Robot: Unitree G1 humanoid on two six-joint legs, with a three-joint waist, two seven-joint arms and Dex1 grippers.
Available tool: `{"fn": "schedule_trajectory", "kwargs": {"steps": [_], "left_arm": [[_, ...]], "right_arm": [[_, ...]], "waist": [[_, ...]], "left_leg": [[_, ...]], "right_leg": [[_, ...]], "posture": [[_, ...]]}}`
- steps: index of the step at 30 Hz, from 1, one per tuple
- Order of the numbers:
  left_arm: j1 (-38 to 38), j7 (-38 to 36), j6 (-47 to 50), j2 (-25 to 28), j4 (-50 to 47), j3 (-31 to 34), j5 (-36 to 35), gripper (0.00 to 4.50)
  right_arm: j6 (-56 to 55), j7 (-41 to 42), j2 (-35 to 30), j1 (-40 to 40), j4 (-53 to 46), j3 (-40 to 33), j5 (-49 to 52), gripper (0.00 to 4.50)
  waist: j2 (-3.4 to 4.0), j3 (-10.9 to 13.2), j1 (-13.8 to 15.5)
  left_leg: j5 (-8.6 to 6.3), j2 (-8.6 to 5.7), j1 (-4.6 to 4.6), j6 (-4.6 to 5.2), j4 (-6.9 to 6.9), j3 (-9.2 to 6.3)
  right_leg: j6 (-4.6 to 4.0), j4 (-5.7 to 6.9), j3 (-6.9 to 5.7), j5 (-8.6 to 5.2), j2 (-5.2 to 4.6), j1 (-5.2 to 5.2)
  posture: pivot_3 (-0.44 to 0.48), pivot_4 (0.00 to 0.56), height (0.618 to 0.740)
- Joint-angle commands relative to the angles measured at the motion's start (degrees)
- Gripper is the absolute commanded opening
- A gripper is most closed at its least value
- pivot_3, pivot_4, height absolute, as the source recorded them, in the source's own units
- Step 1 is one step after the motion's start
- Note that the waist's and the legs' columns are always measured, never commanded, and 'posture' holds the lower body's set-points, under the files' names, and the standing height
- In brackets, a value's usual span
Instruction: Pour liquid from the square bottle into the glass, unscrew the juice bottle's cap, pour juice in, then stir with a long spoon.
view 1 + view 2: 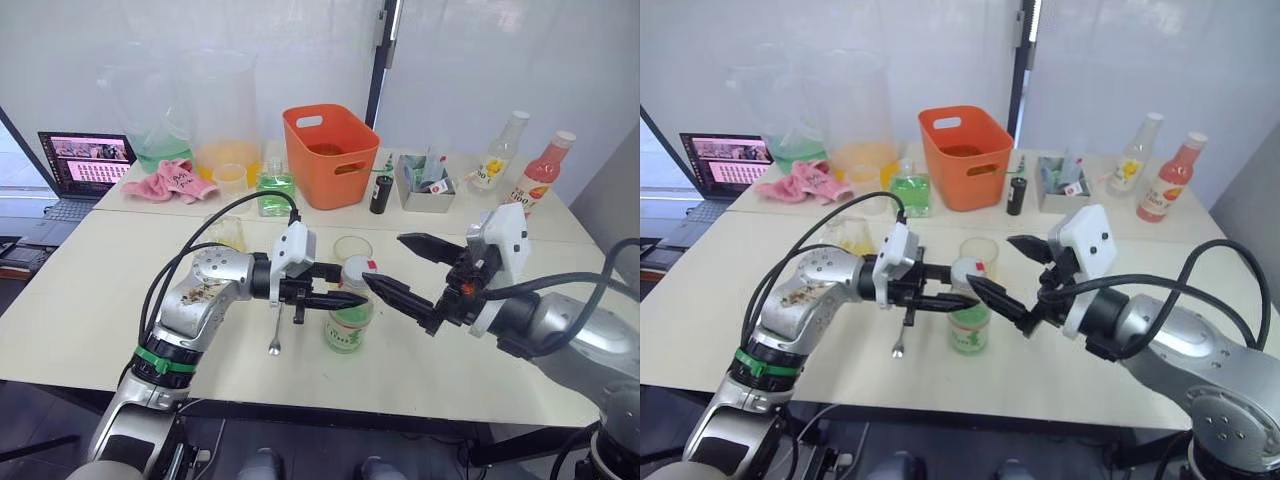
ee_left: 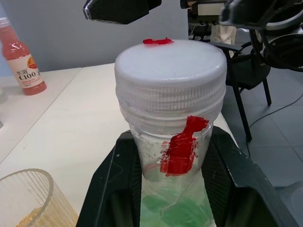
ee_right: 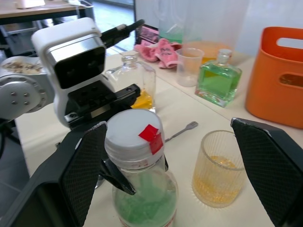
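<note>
The juice bottle (image 1: 347, 322) with its green label stands near the table's front edge, its white cap (image 1: 357, 268) marked red and still on the neck. My left gripper (image 1: 335, 298) is shut on the bottle just below the cap (image 2: 171, 71). My right gripper (image 1: 383, 260) is open, one fingertip close beside the cap and the other higher and farther back. The glass (image 1: 352, 247) stands just behind the bottle, holding a little yellow liquid (image 3: 218, 183). The square bottle (image 3: 136, 88) stands behind my left arm. The long spoon (image 1: 276, 326) lies flat under my left gripper.
An orange basket (image 1: 330, 155), a green-liquid bottle (image 1: 275, 190), a pink cloth (image 1: 170, 182), large clear beakers (image 1: 222, 105) and a laptop (image 1: 85, 165) line the back. A grey tray (image 1: 425, 185), a yellow-labelled bottle (image 1: 500, 155) and a pink bottle (image 1: 545, 175) stand at the back right.
</note>
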Motion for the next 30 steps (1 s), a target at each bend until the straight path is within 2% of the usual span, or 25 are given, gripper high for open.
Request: {"fn": "schedule_trajectory", "kwargs": {"steps": [1,7,18,21,30], "left_arm": [[-0.2,0.0,-0.8,0.6,-1.4,0.5,-0.1,1.31],[-0.4,-0.5,-1.3,0.7,-0.6,0.2,0.0,1.31],[-1.2,-1.0,-1.9,0.4,0.9,-0.4,0.6,1.31],[-1.2,-1.1,-1.9,0.5,0.9,-0.6,0.7,1.31],[-1.3,-0.7,-1.5,0.7,0.3,-0.7,0.9,1.31]], "right_arm": [[-0.9,-8.5,0.1,-0.4,-2.6,2.4,1.1,4.43],[-2.6,-17.5,0.9,-2.3,-2.4,7.1,3.4,4.43],[-5.6,-20.4,-0.7,-4.6,-1.0,10.7,5.5,4.43],[-6.3,-20.9,-0.9,-4.9,-0.7,11.6,5.6,3.64],[-7.6,-20.1,-1.2,-5.5,0.5,14.2,5.4,0.59]], "waist": [[0.00,0.0,-0.1],[0.00,0.0,-0.5],[0.00,0.0,-0.6],[0.00,0.0,-0.5],[0.00,0.0,-0.6]], "left_leg": [[0.00,0.00,0.00,0.00,0.00,0.00],[0.00,0.00,0.00,0.00,0.00,-0.01],[0.00,0.00,0.00,0.01,0.00,0.00],[0.00,0.00,0.00,0.01,0.00,0.00],[0.00,0.00,0.00,0.01,-0.01,0.00]], "right_leg": [[0.00,0.00,0.00,0.00,0.00,0.00],[-0.02,-0.01,0.03,-0.02,0.02,0.00],[-0.02,-0.03,0.07,-0.08,0.02,0.01],[-0.02,-0.03,0.08,-0.09,0.02,0.01],[-0.03,-0.04,0.10,-0.10,0.03,0.02]], "posture": [[0.000,0.150,0.739],[0.000,0.150,0.739],[0.000,0.150,0.739],[0.000,0.150,0.739],[0.000,0.150,0.739]]}}
